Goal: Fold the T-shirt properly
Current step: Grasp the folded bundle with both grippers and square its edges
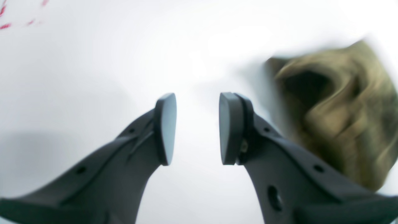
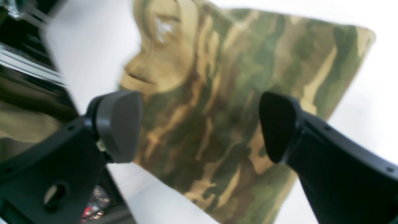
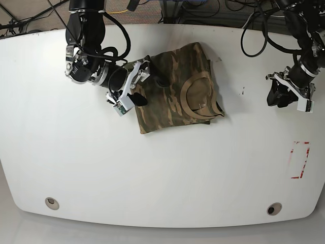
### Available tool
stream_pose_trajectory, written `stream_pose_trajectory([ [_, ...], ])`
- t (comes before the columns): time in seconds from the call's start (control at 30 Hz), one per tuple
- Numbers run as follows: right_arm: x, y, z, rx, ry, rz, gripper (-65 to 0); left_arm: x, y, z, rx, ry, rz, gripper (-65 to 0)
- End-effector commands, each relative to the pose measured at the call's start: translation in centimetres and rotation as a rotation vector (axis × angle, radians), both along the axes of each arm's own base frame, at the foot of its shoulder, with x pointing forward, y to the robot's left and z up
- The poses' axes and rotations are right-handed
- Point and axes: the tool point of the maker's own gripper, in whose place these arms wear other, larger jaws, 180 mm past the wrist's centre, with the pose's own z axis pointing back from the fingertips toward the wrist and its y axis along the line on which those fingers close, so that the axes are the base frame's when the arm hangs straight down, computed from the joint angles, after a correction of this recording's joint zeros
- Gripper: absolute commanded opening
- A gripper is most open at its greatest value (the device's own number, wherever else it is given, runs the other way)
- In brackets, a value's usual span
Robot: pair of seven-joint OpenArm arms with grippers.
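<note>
A camouflage T-shirt (image 3: 175, 89) lies folded into a compact rectangle near the middle rear of the white table (image 3: 162, 173), its collar turned up on top. The right gripper (image 2: 199, 127) hovers at the bundle's edge with fingers spread wide and empty — nothing between them. The left gripper (image 1: 197, 129), well apart from the cloth, has its pads parted high above bare table. The folding looks nearly done; any next move would likely be a final tidy or squaring of edges — or simply a retreat.
</note>
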Motion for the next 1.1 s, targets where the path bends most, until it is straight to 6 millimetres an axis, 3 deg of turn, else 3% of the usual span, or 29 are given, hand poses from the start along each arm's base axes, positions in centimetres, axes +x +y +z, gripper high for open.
stream_pose_trajectory([
  [0.0,1.7,0.1,1.8,-0.007,-0.083,-0.011,-8.2,0.6,-0.2,1.5,0.03,-0.041,-0.055,-43.5],
  [0.1,2.8,-0.5,1.7,-0.065,-0.102,-0.027,-10.1,0.2,-2.1,0.9,0.041,-0.016,-0.127,-43.5],
  [0.2,4.4,-1.2,2.4,-0.118,-0.145,-0.042,-18.1,0.1,-5.2,0.7,0.032,-0.01,-0.217,-43.5],
  [0.5,9.8,-1.1,1.9,-0.126,-0.119,-0.057,-47.1,-1.8,-17.4,-2.3,-0.08,0.045,-0.449,-43.5],
  [0.63,11.5,-0.8,1.2,-0.11,-0.082,-0.053,-50.6,-3.1,-21.4,-4.1,-0.039,0.088,-0.534,-43.6],
  [0.8,13.4,-0.7,0.0,-0.123,-0.074,-0.067,-50.6,-3.6,-22.3,-7.3,0.021,0.173,-0.533,-43.8],
  [1.0,13.5,-2.0,-2.6,-0.25,-0.073,-0.071,-50.6,-1.4,-20.9,-8.4,0.091,0.187,-0.515,-43.9],
  [1.07,13.0,-2.3,-3.4,-0.269,-0.062,-0.074,-50.7,-0.7,-19.4,-8.3,0.139,0.183,-0.514,-43.9],
])
